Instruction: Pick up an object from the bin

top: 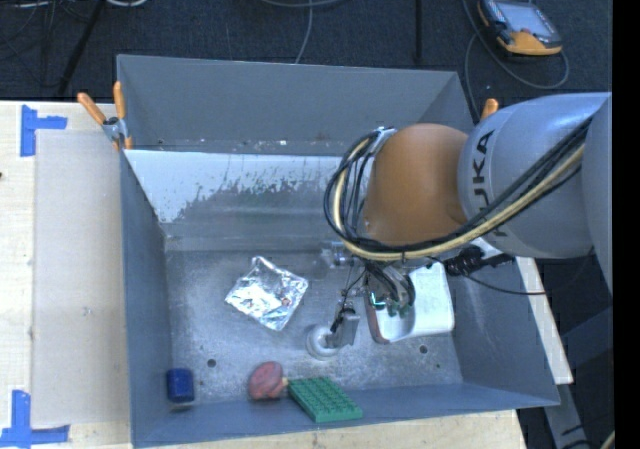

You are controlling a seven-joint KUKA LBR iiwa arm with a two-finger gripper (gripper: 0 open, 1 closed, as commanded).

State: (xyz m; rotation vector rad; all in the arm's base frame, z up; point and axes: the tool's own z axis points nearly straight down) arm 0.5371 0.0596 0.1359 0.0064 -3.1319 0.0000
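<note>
Since things lie flat on the floor of the bin [200, 237], the gripper [344, 324] hangs low, right by a small grey round thing [321, 342] near the front, but I cannot tell if its jaws are apart or together.

Light: from above, fairly bright inside my bin [140, 267].
Brightest: its back wall, a pale band.
Glare: crumpled foil [266, 293] glints white.
Dim: dark floor [300, 27] beyond.

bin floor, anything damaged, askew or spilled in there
The foil sheet is crumpled into a wad mid-floor. The green studded plate lies askew by the near wall. Nothing looks spilled or broken.
</note>
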